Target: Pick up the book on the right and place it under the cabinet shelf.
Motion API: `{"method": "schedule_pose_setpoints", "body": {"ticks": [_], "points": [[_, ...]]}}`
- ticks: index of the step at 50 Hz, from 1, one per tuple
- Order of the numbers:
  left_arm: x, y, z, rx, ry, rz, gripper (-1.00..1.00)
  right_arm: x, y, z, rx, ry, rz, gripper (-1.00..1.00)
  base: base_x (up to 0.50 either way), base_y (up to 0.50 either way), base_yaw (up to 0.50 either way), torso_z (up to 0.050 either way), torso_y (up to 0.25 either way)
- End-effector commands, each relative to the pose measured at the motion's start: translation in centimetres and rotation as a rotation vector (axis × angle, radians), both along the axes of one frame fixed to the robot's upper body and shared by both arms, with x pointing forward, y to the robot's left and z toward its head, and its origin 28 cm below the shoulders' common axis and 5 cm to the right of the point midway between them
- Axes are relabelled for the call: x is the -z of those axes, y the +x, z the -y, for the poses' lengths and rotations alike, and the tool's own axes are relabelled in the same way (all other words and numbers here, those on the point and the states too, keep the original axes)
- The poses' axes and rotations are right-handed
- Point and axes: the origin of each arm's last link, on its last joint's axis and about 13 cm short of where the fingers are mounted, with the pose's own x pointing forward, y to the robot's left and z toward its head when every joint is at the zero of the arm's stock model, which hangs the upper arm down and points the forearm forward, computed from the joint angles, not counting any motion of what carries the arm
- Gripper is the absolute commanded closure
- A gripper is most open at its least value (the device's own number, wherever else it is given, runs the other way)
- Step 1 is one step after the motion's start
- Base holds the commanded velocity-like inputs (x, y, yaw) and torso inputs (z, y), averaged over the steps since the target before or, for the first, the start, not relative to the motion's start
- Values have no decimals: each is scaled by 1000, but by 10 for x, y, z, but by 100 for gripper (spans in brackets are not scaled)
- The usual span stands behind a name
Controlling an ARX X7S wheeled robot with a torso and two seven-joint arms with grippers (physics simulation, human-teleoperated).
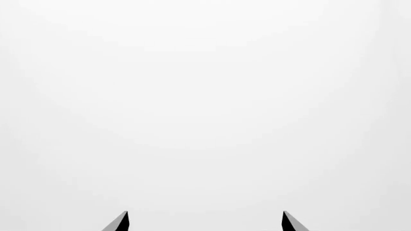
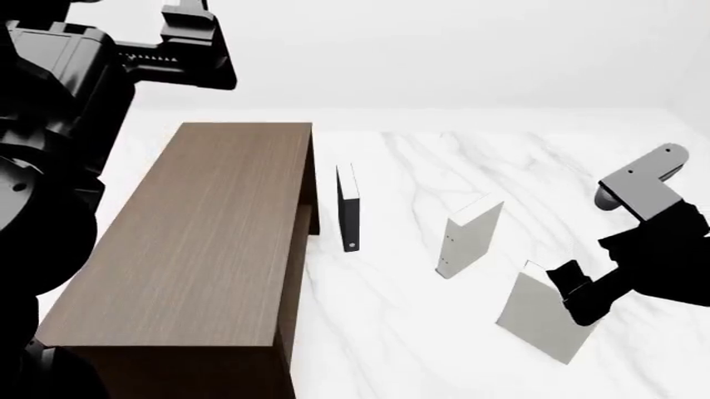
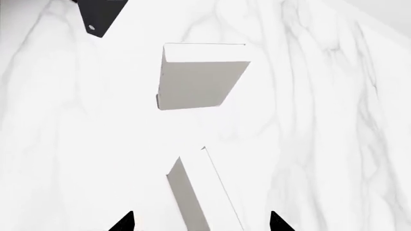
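Head view: the book [image 2: 540, 318] stands on edge on the white marble worktop [image 2: 444, 349], at the right and nearest the robot. It leans slightly, with its broad pale cover facing the camera and the cabinet side; its long axis runs roughly upright.

Right gripper [image 2: 571, 291] is at the book's upper right edge. In the right wrist view its two dark fingertips [image 3: 123, 222] sit wide apart on either side of the thin book [image 3: 200, 192], seen edge-on between them; contact cannot be told.

The thicker white book [image 2: 466, 237] stands just beyond, and the black book [image 2: 348, 208] stands near the cabinet [image 2: 211, 241].

Left gripper [image 2: 189, 41] is raised high at the upper left. Left wrist view shows its tips [image 1: 122, 222] spread, nothing between them.
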Motion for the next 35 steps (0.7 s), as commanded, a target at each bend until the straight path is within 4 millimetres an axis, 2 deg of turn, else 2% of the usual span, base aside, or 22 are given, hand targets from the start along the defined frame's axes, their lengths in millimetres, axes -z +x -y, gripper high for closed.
{"method": "schedule_pose_setpoints", "body": {"ticks": [1, 18, 35], "points": [[1, 0, 1, 15, 6, -1, -100, 16, 0, 5, 26, -4, -18, -100, 0, 0, 0, 0, 0], [3, 0, 2, 25, 14, -5, -100, 29, 6, 10, 49, -18, -30, -100, 0, 0, 0, 0, 0], [3, -4, 3, 30, 23, -4, -100, 41, 22, 16, 97, -19, -3, -100, 0, 0, 0, 0, 0]]}}
